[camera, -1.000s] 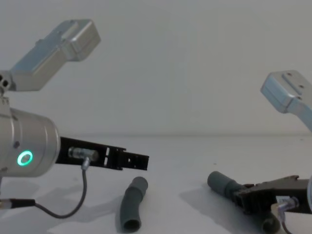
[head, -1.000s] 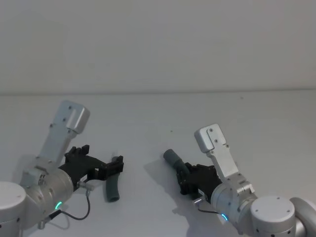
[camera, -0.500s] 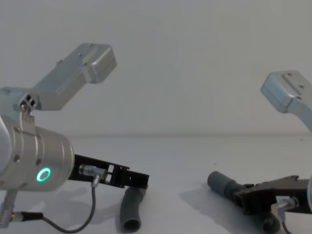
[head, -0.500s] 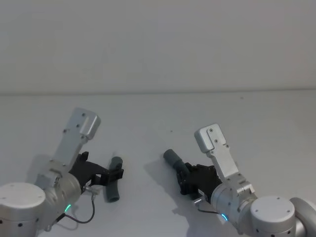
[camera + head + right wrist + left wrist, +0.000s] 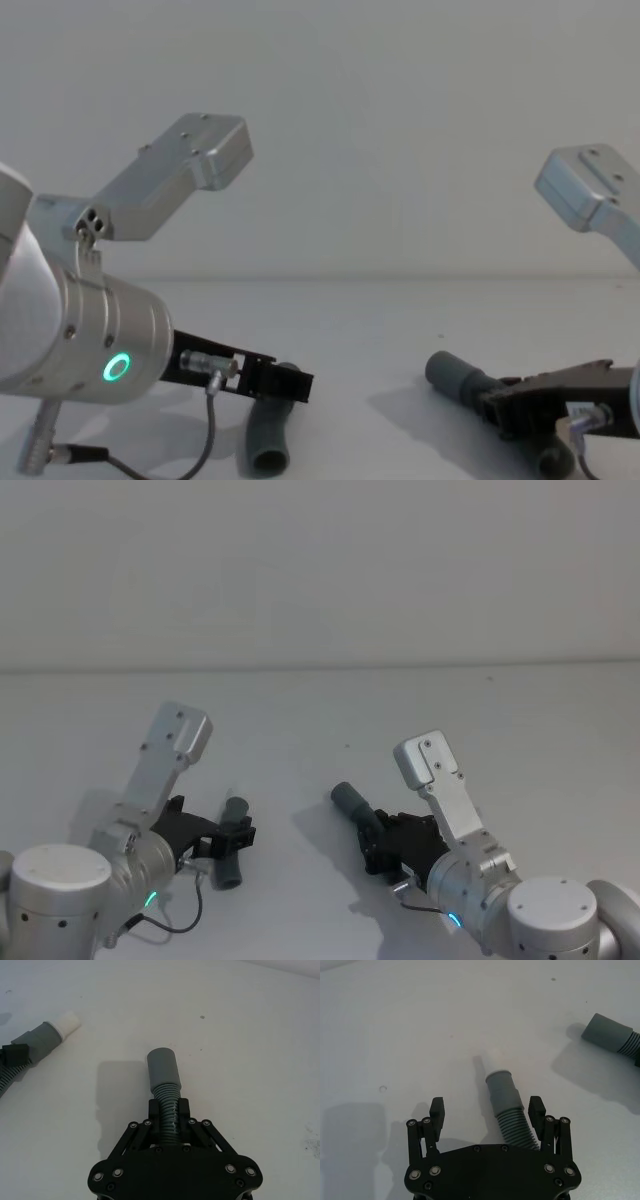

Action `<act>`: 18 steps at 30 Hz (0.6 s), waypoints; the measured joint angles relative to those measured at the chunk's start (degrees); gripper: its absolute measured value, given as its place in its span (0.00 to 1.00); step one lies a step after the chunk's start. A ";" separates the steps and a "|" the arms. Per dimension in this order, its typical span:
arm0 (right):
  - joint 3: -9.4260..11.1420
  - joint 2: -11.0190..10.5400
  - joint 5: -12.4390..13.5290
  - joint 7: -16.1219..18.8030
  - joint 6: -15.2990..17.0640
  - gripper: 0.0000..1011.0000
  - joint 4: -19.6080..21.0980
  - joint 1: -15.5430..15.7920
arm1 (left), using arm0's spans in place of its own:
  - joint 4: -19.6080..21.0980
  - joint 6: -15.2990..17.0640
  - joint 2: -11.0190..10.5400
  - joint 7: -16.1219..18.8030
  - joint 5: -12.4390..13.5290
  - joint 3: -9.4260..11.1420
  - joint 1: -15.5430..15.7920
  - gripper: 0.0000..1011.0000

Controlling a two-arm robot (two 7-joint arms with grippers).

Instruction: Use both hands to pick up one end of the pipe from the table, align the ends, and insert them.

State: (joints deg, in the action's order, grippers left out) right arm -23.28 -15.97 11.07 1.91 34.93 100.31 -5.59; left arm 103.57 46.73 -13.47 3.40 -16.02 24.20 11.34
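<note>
Since one second ago, my left gripper (image 5: 487,1105) has come down and forward, from above the left pipe piece (image 5: 507,1110) to low over the bench (image 5: 300,730), and now it stands around this piece. It is wide open: one finger is on each side of the ribbed part, and neither one touches it. This piece lies on the bench at the near left, and its narrow cuff with the white tip (image 5: 495,1057) points to the far side. My right gripper (image 5: 169,1107) has stayed in its place at the near right. It is closed on the ribbed part of the right pipe piece (image 5: 163,1072), just behind the wide grey cuff. This cuff points to the far left and throws a shadow on the bench beside it. The two pieces are well apart.
</note>
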 joint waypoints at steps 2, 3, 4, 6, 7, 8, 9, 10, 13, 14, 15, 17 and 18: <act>0.00 0.00 0.00 0.00 0.00 0.19 0.00 0.00 | -0.18 0.15 0.27 -0.04 -0.07 -0.09 0.11 0.99; 0.00 0.00 0.00 0.00 0.00 0.19 0.00 0.00 | -0.34 0.28 0.50 -0.11 -0.19 -0.19 0.18 0.99; 0.00 0.00 0.00 0.00 0.00 0.19 0.00 0.00 | -0.41 0.36 0.60 -0.21 -0.28 -0.23 0.22 0.99; 0.00 0.00 0.00 0.00 0.00 0.19 0.00 0.00 | -0.56 0.50 0.82 -0.37 -0.43 -0.35 0.32 0.99; 0.00 0.00 0.00 0.00 0.00 0.19 0.00 0.00 | -0.68 0.64 0.98 -0.52 -0.53 -0.44 0.38 0.99; 0.00 0.00 0.00 0.00 0.00 0.19 0.00 0.00 | -0.68 0.64 0.98 -0.52 -0.53 -0.44 0.38 0.99; 0.00 0.00 0.00 0.00 0.00 0.19 0.00 0.00 | -0.83 0.84 1.20 -0.68 -0.64 -0.55 0.47 0.99; 0.00 0.00 0.00 0.00 0.00 0.19 0.00 0.00 | -0.83 0.84 1.20 -0.68 -0.64 -0.55 0.47 0.99; 0.00 0.00 0.00 0.00 0.00 0.19 0.00 0.00 | -1.07 1.30 1.51 -0.71 -0.66 -0.75 0.62 0.99; 0.00 0.00 0.00 0.00 0.00 0.19 0.00 0.00 | -1.17 1.55 1.57 -0.71 -0.65 -0.82 0.68 0.99; 0.00 0.00 0.00 0.00 0.00 0.19 0.00 0.00 | -1.17 1.55 1.57 -0.71 -0.65 -0.82 0.68 0.99; 0.00 0.00 0.00 0.00 0.00 0.19 0.00 0.00 | -1.32 1.79 1.63 -0.70 -0.57 -0.91 0.76 0.99; 0.00 0.00 0.00 0.00 0.00 0.19 0.00 0.00 | -1.42 1.96 1.63 -0.69 -0.47 -0.96 0.81 0.99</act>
State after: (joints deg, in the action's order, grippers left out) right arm -23.28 -15.97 11.07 1.91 34.93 100.31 -5.58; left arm 102.14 48.68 -11.83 2.70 -16.49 23.24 12.15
